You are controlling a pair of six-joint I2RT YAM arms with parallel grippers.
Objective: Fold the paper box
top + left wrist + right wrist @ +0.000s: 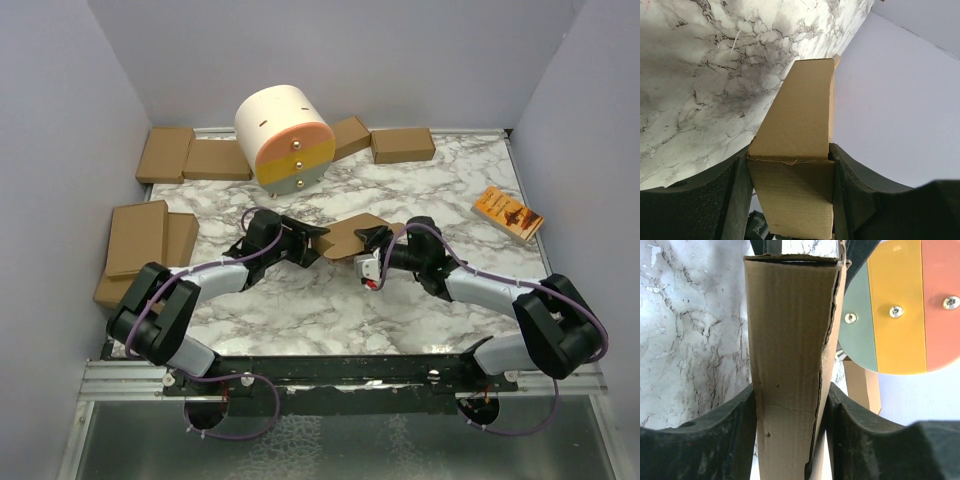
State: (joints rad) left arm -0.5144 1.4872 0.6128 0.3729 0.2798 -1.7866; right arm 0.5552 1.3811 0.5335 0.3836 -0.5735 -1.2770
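Risk: plain brown flat cardboard box (345, 238), pinched by left fingers (735, 200) at nine o'clock and right fingers (860, 440) at three, may buckle if the arms pull unevenly.

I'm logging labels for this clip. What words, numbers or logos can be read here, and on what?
No text can be read.
orange booklet: dark print on its cover, too small and blurred to read.
paper box: plain brown, no print visible.
drawer unit: no lettering visible.
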